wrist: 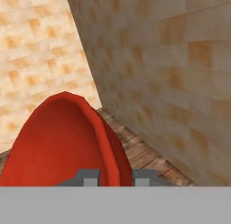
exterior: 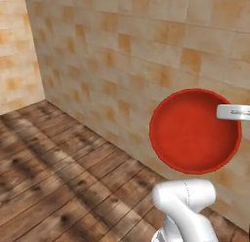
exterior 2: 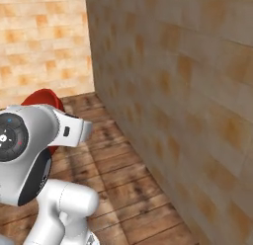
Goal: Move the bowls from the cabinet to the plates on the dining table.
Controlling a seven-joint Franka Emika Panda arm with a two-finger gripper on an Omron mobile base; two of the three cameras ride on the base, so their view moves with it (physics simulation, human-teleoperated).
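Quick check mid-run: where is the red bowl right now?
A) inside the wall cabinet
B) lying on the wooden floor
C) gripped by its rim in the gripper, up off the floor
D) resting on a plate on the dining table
C: in the hand view the fingertips straddle the red bowl's rim, and the left base view shows it held in front of the tiled wall, above the wooden floor.

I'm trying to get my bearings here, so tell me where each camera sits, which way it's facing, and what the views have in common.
Left base view: behind the arm to its left, facing a tiled wall and plank floor; white arm links at lower right, the red bowl held up, its hollow toward the camera.
Right base view: behind the arm to its right, facing the wall corner; a large arm joint at lower left covers most of the bowl.
Hand view: on the hand, looking along the gripper, whose fingers straddle the bowl's rim.
Shared: bowl, tiled walls, wood floor.
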